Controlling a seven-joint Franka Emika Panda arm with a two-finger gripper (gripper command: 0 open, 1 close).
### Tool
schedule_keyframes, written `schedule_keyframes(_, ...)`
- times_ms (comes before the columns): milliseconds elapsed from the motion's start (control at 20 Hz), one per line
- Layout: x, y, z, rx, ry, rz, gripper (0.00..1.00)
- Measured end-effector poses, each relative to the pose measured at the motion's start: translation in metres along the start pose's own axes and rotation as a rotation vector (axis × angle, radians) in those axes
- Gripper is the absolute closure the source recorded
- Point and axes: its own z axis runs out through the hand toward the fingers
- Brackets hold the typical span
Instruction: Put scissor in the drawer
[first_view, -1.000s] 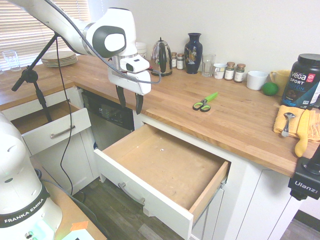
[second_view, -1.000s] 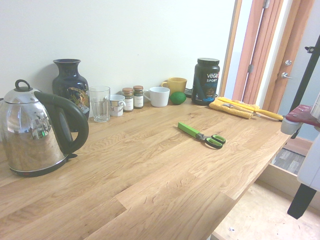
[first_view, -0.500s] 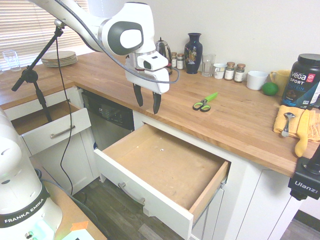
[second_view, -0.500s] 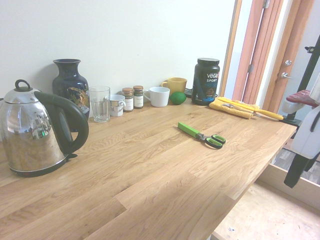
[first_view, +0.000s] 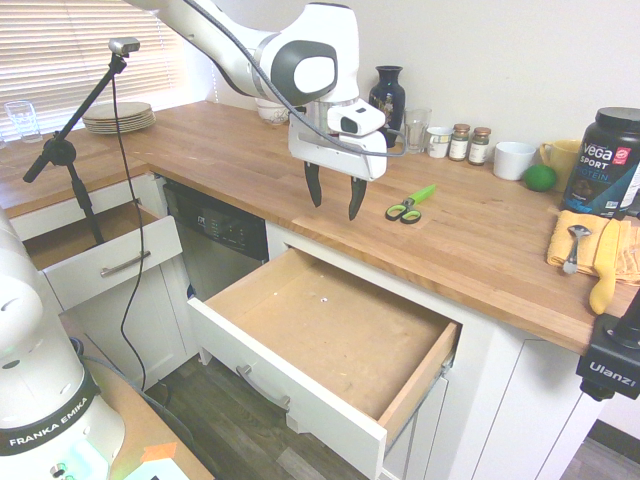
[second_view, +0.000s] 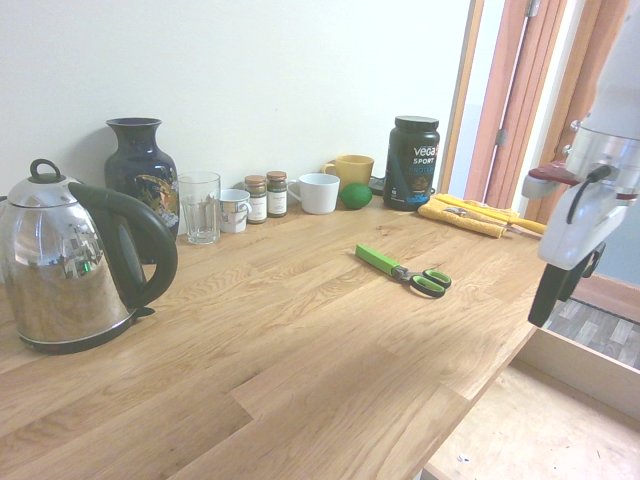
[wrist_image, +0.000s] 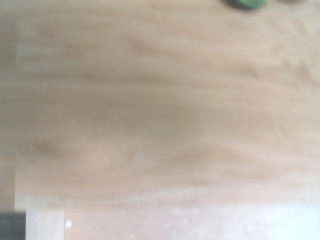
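Note:
The scissor (first_view: 411, 203) lies flat on the wooden counter (first_view: 470, 240), green blade cover pointing toward the wall, loop handles toward the counter's front edge; it also shows in the second exterior view, scissor (second_view: 403, 270). My gripper (first_view: 335, 198) hangs open and empty above the counter's front part, a short way left of the scissor, fingers pointing down. In the second exterior view the gripper (second_view: 560, 295) is at the right edge of the picture. The large drawer (first_view: 330, 345) stands pulled out below the counter with a bare brown bottom. A blurred green bit (wrist_image: 245, 3) shows at the edge of the wrist view.
Along the wall stand a vase (first_view: 386, 93), a glass (first_view: 416, 130), spice jars (first_view: 460, 142), a white mug (first_view: 514, 160), a green ball (first_view: 540, 177) and a black tub (first_view: 607, 162). A yellow cloth with a spoon (first_view: 590, 250) lies right. A smaller drawer (first_view: 100, 255) is open left. A kettle (second_view: 70, 260) stands nearby.
The arm has swung right and up from in front of the cabinet to over the counter, nearer the scissor. The jaws stayed open. Scissor and drawer have not moved.

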Motion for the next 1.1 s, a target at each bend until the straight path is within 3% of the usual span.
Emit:
schedule_keyframes(600,0.097,-0.059,0.015,-0.017,-0.008,-0.013,0.0)
schedule_keyframes(1100,0.139,-0.104,0.033,-0.005,-0.004,0.004,0.0)
